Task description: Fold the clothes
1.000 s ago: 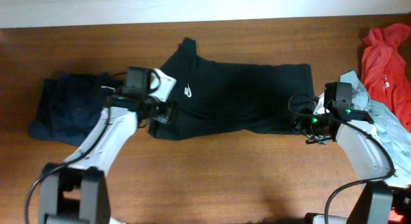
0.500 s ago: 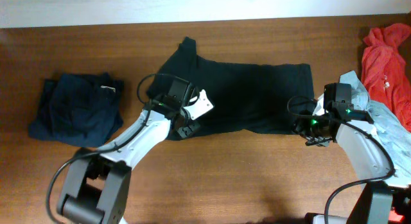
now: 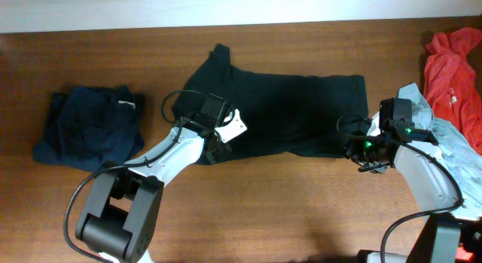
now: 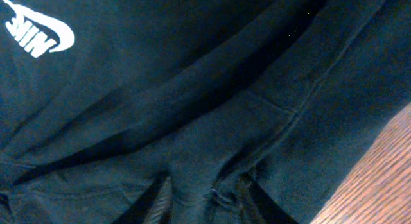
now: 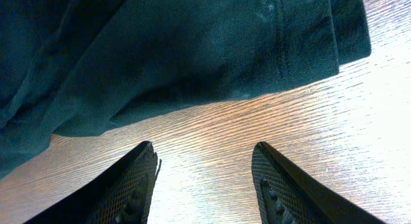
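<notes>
A large black shirt (image 3: pixel 301 105) lies spread across the middle of the table. In the left wrist view it fills the frame, its white Nike logo (image 4: pixel 38 31) at the top left. My left gripper (image 3: pixel 217 150) is down on the shirt's lower left hem. There my left gripper (image 4: pixel 205 198) is closing on a bunched ridge of the shirt (image 4: pixel 192 89), with the fingers (image 4: pixel 164 198) pressed into the cloth. My right gripper (image 3: pixel 361 159) stands open over bare wood just below the shirt's lower right corner (image 5: pixel 160 51), and nothing lies between the jaws of this gripper (image 5: pixel 205 179).
A folded dark navy garment (image 3: pixel 90 127) with a white label (image 3: pixel 128 105) lies at the left. A red-orange garment (image 3: pixel 452 67) and a pale grey-blue one (image 3: pixel 452 142) lie at the right edge, close to my right arm. Bare wood (image 3: pixel 271 210) runs along the front.
My left gripper has moved right along the shirt's lower left edge and narrowed its jaws onto the cloth. The right arm has not moved.
</notes>
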`<state>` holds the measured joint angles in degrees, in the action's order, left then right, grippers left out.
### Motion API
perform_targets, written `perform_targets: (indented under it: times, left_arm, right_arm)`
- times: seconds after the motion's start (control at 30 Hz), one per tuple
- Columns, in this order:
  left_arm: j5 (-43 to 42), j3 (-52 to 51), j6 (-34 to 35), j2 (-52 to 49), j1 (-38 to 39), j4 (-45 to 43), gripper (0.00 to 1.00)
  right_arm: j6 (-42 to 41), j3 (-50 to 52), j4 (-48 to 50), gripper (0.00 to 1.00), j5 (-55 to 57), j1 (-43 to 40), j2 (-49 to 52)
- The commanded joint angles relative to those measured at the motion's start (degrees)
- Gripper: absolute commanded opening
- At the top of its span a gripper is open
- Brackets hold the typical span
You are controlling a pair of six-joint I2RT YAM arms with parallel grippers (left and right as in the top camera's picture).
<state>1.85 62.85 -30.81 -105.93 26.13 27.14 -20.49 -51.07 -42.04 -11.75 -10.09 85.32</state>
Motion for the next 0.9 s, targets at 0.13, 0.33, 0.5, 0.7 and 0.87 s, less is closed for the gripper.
perform_targets:
  times: [0.13,0.33,0.5,0.7,0.87]
  left_arm:
    - [0.6,1.9,0.4,-0.2,0.0,1.3,0.00]
    - [0.6,8.7,0.5,-0.2,0.0,7.9,0.00]
    - [0.9,12.6,0.5,-0.2,0.0,11.1,0.00]
    - [1.0,12.9,-1.8,-0.4,-0.4,3.5,0.00]
    - [1.2,12.9,-2.5,-1.9,-1.7,-6.3,0.00]
  right_arm:
    - [0.8,-0.8,-0.2,0.52,-0.5,-0.1,-1.0]
    - [0.8,-0.8,-0.2,0.52,-0.5,-0.1,-1.0]
    - [0.8,-0.8,-0.2,0.52,-0.5,-0.1,-1.0]
    - [0.8,-0.8,-0.2,0.52,-0.5,-0.1,-1.0]
    - [0.8,-0.8,-0.2,0.52,-0.5,-0.1,-1.0]
